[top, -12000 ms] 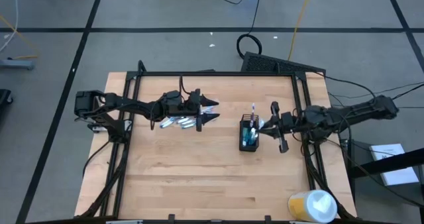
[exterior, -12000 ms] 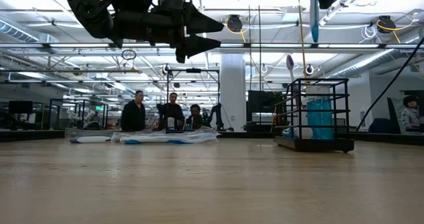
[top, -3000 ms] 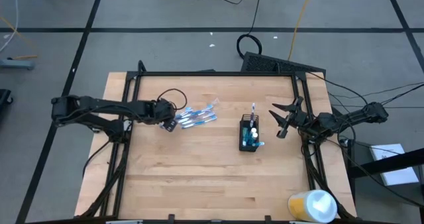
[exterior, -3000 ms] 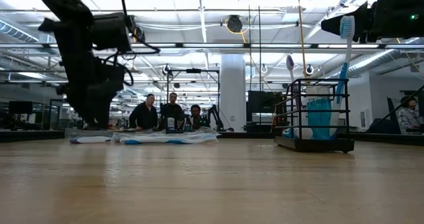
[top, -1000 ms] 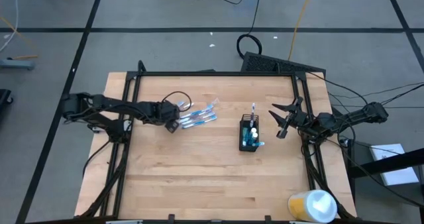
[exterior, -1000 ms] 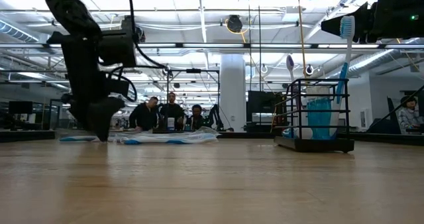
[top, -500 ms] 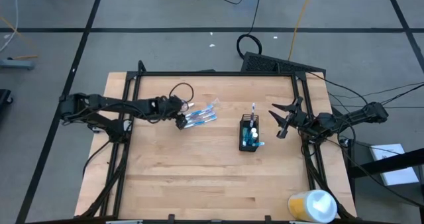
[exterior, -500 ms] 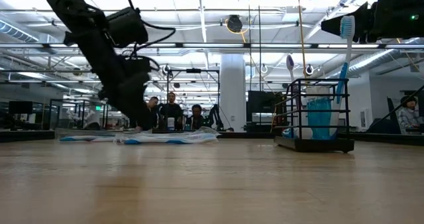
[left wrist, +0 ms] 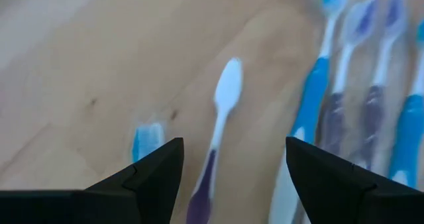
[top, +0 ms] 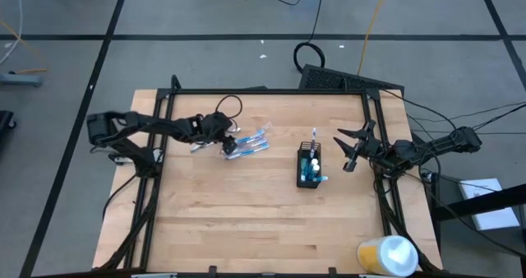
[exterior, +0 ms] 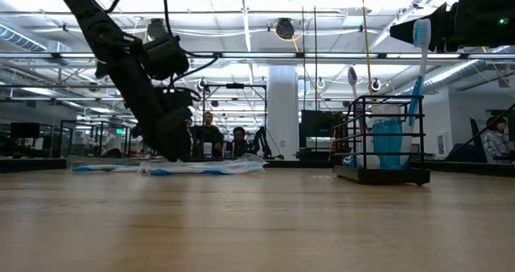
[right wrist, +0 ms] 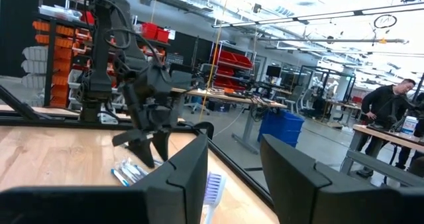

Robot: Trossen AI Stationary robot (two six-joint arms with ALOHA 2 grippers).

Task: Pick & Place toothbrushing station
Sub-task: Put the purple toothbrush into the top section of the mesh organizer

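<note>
Left arm stretched from frame's left edge toward centre, wrist bent down. Left gripper low over left end of brushes lying flat on table, upper-centre of high view; fingers apart, straddling one purple-handled brush, nothing clamped. Right arm reaches in from right edge, raised. Right gripper just right of cup, fingers part open and empty. Cup right of centre, holding a few brushes.

Yellow-and-white roll at table corner, people beyond
</note>
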